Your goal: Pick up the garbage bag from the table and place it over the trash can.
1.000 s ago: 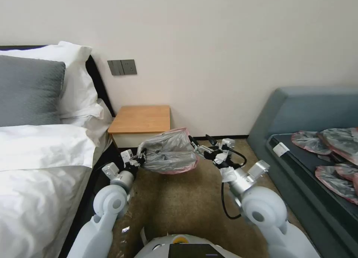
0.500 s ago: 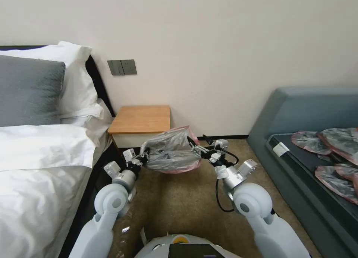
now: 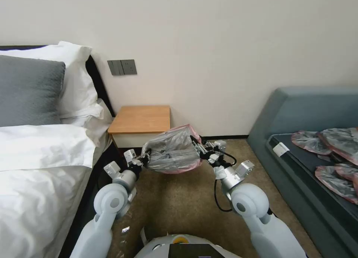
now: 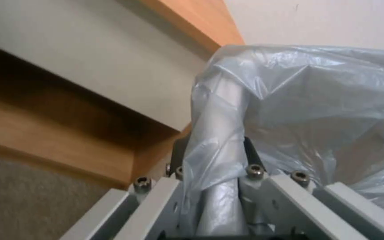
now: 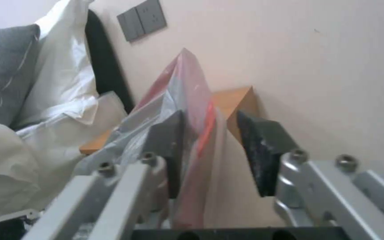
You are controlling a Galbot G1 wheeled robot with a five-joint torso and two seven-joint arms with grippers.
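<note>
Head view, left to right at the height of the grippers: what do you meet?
Bed → left gripper → garbage bag → right gripper → sofa with spare bags.

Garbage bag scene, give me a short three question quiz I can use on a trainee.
1. True or false: the garbage bag lies flat on the table.
2. What lies on the sofa? A) flat plastic bags B) pillows C) a drawer
3. Fill in: the right end effector has its jaws ___, with the bag's pink rim between them.

Key: 1 false, it is off the table, in front of it, with the left end effector clamped on its other edge. 2 A. 3 closing.
</note>
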